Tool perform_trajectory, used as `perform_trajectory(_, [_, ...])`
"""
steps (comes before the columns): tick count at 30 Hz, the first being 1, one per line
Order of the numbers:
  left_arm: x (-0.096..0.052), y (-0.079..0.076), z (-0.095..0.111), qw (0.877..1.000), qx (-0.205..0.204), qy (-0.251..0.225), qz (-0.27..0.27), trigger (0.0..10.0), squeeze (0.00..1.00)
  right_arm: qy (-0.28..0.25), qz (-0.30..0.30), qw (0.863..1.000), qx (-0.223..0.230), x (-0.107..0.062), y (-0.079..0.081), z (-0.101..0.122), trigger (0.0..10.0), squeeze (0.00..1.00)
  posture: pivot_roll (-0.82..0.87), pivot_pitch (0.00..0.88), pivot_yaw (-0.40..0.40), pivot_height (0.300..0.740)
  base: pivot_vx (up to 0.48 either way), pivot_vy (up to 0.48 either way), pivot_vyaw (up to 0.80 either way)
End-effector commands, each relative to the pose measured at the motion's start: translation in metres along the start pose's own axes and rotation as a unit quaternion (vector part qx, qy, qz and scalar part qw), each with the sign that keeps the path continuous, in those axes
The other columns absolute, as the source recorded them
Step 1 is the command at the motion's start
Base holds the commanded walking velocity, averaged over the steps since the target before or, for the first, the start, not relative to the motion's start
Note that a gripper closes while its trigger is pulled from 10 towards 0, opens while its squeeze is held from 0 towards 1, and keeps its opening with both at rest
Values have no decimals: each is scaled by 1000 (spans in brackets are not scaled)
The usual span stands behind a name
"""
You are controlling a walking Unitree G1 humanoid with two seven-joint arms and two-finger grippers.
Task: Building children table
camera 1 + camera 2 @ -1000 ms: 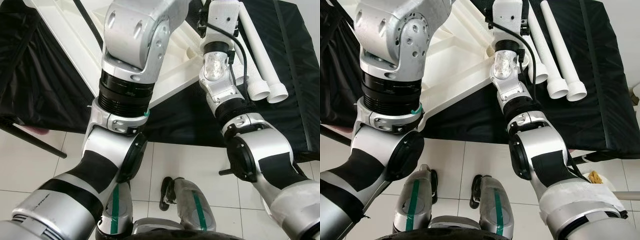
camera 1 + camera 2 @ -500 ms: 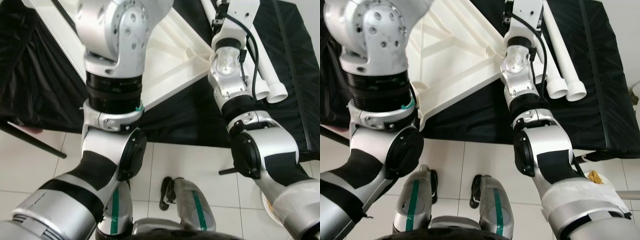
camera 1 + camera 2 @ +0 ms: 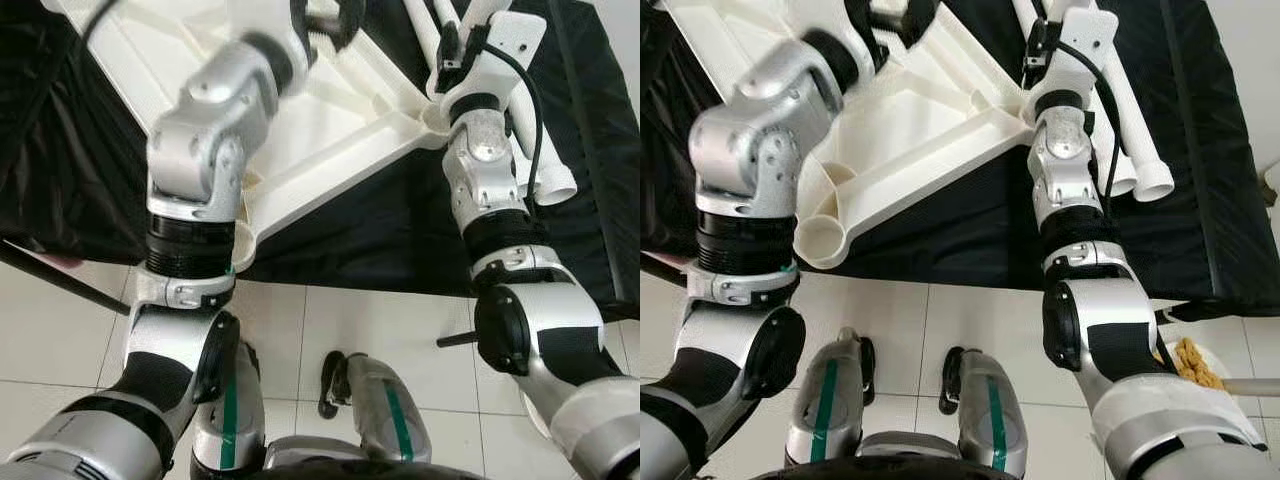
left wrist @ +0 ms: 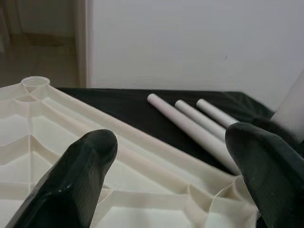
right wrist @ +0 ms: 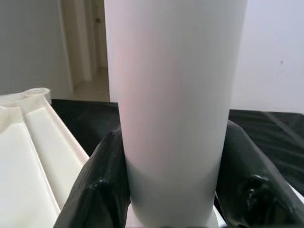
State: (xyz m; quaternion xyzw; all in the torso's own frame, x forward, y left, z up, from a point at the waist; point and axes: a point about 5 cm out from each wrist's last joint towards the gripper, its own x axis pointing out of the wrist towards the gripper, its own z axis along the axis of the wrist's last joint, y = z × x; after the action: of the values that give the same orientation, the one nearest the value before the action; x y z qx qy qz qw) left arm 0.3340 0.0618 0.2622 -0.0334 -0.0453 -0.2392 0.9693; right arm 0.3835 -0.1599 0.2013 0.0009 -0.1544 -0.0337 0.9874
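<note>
black cloth (image 3: 1200, 150) covers a low work surface above white floor tiles (image 3: 940, 320). on it lies the upturned white ribbed plastic children's tabletop (image 3: 910, 130), one round leg socket (image 3: 822, 238) at its 7 o'clock corner hanging at the cloth's near edge. compared with a second ago, the left arm has swung down and away toward 11 o'clock, uncovering the socket corner and much of the ribbing; the right arm has stretched further toward 12 o'clock. the left gripper (image 4: 166, 175) hovers over the tabletop's underside with its black fingers (image 4: 76, 180) spread wide and nothing between them. the right gripper (image 5: 173, 190) is clamped on an upright white plastic tube leg (image 5: 173, 95) at the tabletop's 3 o'clock corner, fingers pressed against both sides. more loose white tube legs (image 3: 1135, 140) lie side by side on the cloth just beyond, at 2 o'clock, close against the right forearm. bare cloth lies open toward 3 o'clock, and open floor lies at 6 o'clock around the robot's feet (image 3: 980, 400).
</note>
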Motion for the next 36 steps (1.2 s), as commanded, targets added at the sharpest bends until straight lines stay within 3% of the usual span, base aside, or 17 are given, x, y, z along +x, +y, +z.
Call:
perform_trajectory(1, [-1, -2, -16, 999, 14, 28, -5, 10000, 0, 15, 1, 1000, 21, -5, -13, -3, 10000, 0, 92, 51, -76, 740, 0, 0, 0])
perform_trajectory(4, [-4, -2, -30, 998, 12, 55, -12, 10000, 0, 26, 7, 999, 31, -11, -21, -5, 10000, 0, 91, 50, -75, 740, 0, 0, 0])
perform_trajectory(9, [-3, -2, -51, 993, 61, 97, -17, 10000, 0, 44, -7, 999, 31, -15, -36, -9, 10000, 0, 84, 44, -71, 740, 0, 0, 0])
perform_trajectory(18, [-2, -9, -61, 990, 80, 115, -25, 10000, 0, 60, 0, 997, 38, -20, -38, -12, 10000, 0, 86, 50, -67, 740, 0, 0, 0])
perform_trajectory(22, [0, -17, -61, 989, 81, 114, -38, 10000, 0, 61, 22, 997, 51, -20, -32, -10, 10000, 0, 96, 58, -73, 740, 0, 0, 0])
perform_trajectory(26, [2, -28, -74, 983, 109, 137, -59, 10000, 0, 43, 38, 996, 66, -19, -28, -3, 10000, 0, 105, 62, -77, 740, 0, 0, 0])
perform_trajectory(32, [6, -56, -98, 970, 128, 173, -111, 10000, 0, -5, -17, 996, 85, -18, -48, 11, 10000, 0, 96, 65, -71, 740, 0, 0, 0])
perform_trajectory(36, [6, -63, -103, 966, 131, 182, -127, 10000, 0, -14, -30, 996, 81, -19, -54, 15, 10000, 0, 86, 65, -65, 740, 0, 0, 0])
